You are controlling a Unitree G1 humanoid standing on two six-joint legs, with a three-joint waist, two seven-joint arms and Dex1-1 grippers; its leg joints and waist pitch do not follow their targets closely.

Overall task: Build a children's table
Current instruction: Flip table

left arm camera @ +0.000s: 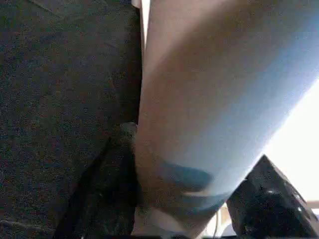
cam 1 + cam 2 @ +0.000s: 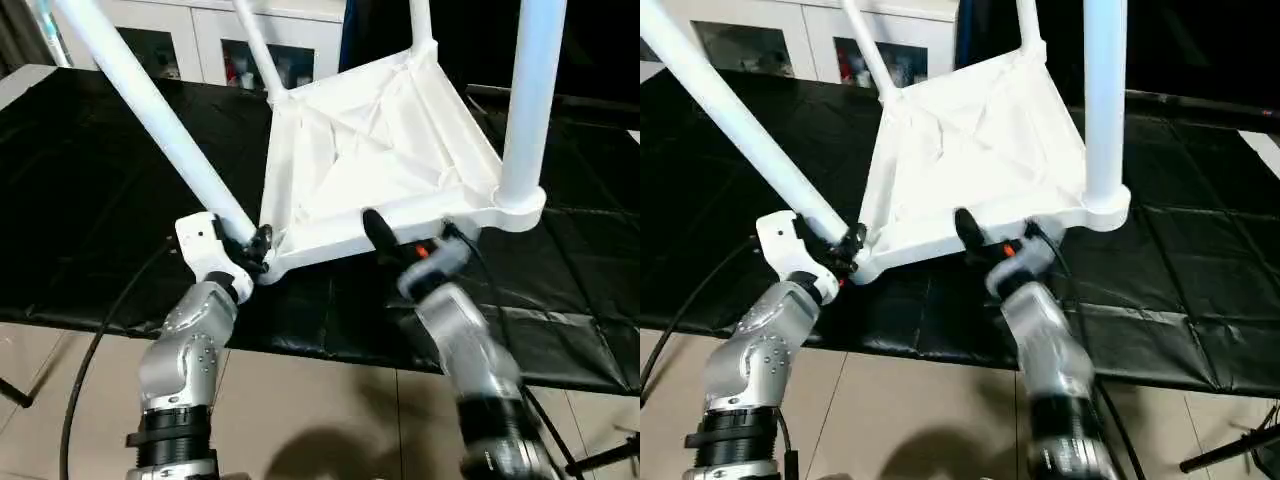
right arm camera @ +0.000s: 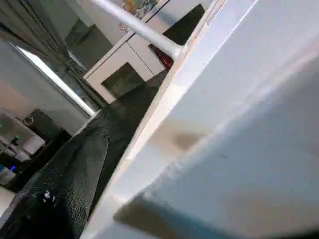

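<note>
- Black crinkly sheeting covers the table (image 2: pixel 90 180) we're working at, with a white glass-door cabinet (image 2: pixel 200 40) behind it and pale floor under our arms.
- Task thing first: the white tabletop (image 2: pixel 370 150) lies underside up, tilted, near the table's front edge. All four legs look seated in the corner sockets.
- The near-left leg (image 2: pixel 150 100) leans well outward while the near-right leg (image 2: pixel 530 90) stands nearly upright, so we'd guess the leaning one isn't fully home.
- Our left tool (image 2: pixel 255 245) is half-spread and clamped around the base of that leaning leg, right at the corner socket.
- Our right tool (image 2: pixel 385 235) is spread wide, one black finger (image 3: pixel 60 184) against the tabletop's near rim (image 2: pixel 970 228); it seems to be still moving, not pinching anything.
- Step in hand, we reckon: seating or straightening that last leg. The next move calls for pushing it square into the socket while the right side braces the rim.
- In the way: a black cable (image 2: pixel 90 350) hanging by our left forearm, and the tabletop sits near enough to the edge to slip off.
</note>
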